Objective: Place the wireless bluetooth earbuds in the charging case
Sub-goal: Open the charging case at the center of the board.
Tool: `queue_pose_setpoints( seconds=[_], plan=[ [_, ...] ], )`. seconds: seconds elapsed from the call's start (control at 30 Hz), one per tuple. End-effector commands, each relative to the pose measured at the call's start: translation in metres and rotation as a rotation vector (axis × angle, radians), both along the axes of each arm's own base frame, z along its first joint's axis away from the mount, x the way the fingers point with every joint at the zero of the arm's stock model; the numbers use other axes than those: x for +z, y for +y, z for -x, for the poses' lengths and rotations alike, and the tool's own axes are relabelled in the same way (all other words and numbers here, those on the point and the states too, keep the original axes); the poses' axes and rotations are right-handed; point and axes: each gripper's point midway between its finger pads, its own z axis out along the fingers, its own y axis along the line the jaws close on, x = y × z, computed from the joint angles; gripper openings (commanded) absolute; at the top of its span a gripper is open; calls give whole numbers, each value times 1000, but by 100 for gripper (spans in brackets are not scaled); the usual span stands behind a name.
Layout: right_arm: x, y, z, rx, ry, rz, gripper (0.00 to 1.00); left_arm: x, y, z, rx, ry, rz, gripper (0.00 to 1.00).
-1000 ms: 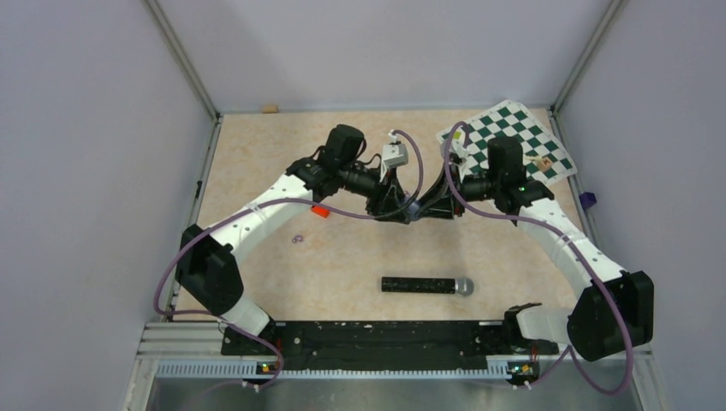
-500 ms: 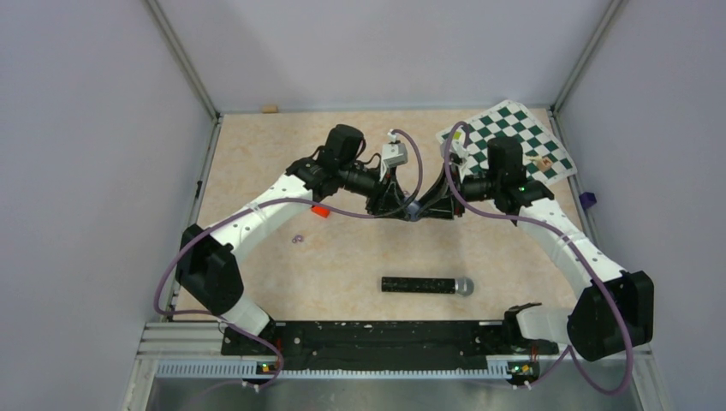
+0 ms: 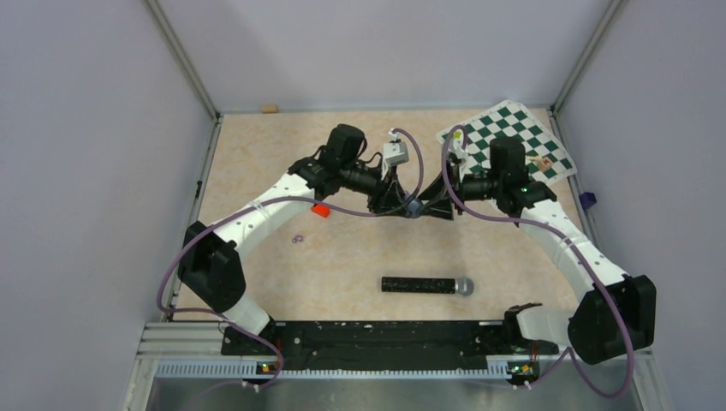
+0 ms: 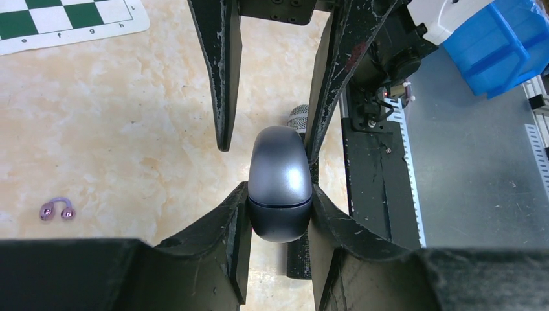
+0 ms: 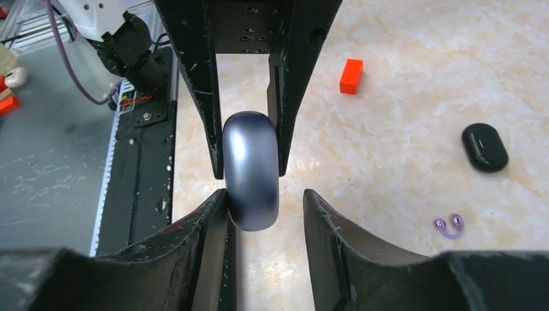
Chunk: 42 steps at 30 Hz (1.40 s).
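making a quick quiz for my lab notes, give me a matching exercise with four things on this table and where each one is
Things
1. grey charging case
2. black case
3. microphone
4. chessboard mat

Places
A. lying alone toward the near edge of the table
B. at the far right corner
C. clamped between the fingers of the left gripper
D. lying flat beside the purple rings

Pairs: 1-C, 2-D, 3-A, 4-B
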Motion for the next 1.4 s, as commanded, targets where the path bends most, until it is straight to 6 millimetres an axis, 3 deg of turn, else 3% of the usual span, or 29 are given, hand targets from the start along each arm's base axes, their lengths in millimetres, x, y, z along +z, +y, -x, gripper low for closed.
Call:
queue_pose_setpoints(
  seconds=[0.0, 0.4, 0.6, 0.8, 0.93, 1.03, 1.2, 1.37],
  plan=[
    [11, -16, -27, -123, -135, 39, 45, 10, -2, 11, -59, 17, 36, 0],
    [18, -23, -32, -172, -195, 60, 47, 9, -3, 9, -56, 21, 33, 0],
    [36, -21, -22, -148, -236, 26, 55, 5, -2, 3, -26, 9, 11, 0],
    [51, -25, -34, -205, -273, 38, 59, 13, 4, 0, -21, -17, 16, 0],
    [77, -29, -53, -304, -296, 24, 62, 34, 27, -19, 29, -56, 39, 0],
    [81, -35, -78, -410, -278, 36, 63, 49, 54, -39, 111, -88, 65, 0],
    [58, -39, -118, -542, -187, 42, 62, 70, 101, -53, 198, -153, 87, 0],
    [18, -37, -155, -647, -29, 34, 59, 77, 131, -46, 237, -210, 118, 0]
  ],
)
